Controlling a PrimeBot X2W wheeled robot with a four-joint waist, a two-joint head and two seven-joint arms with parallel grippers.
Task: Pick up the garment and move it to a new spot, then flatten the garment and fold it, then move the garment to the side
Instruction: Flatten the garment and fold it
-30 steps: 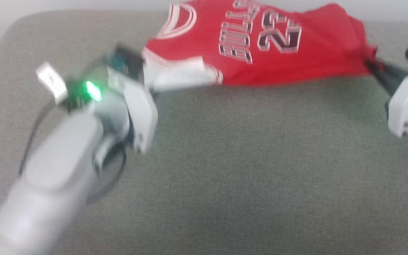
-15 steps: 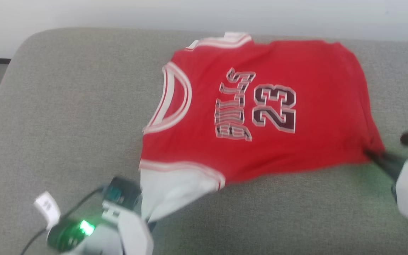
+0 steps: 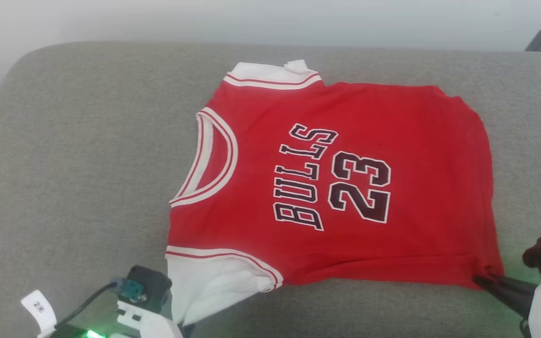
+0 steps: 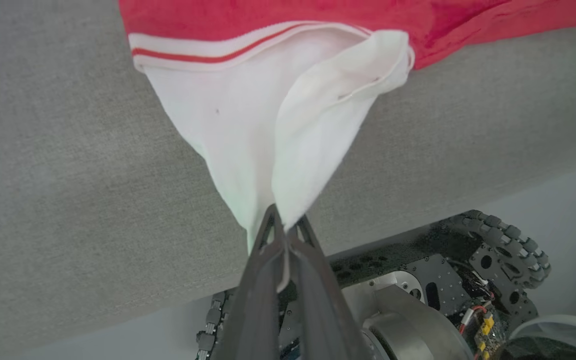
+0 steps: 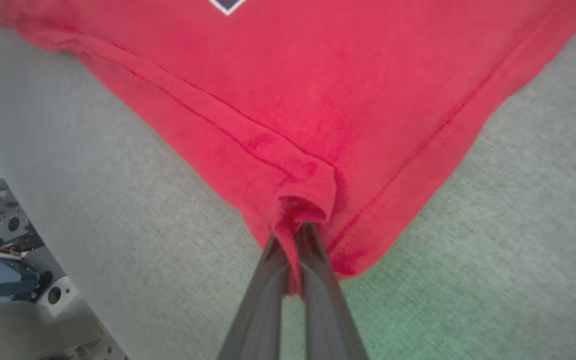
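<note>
On the grey couch (image 3: 78,155), about mid-seat: red shirt (image 3: 327,188) spread flat, lettering up, collar toward the couch's left end. At the couch's front edge, left gripper (image 4: 285,225) pinched tight on the white sleeve (image 4: 268,125) tip; right gripper (image 5: 292,237) clamped closed on the red hem corner (image 5: 313,195).

The white sleeve (image 4: 238,115) of the red shirt (image 4: 278,12) is pinched between the closed tips of the left claw (image 4: 284,229). The sleeve is pulled to a point over the grey cushion (image 4: 68,200). A black wheel (image 4: 505,240) is seen past the cushion's edge.
</note>
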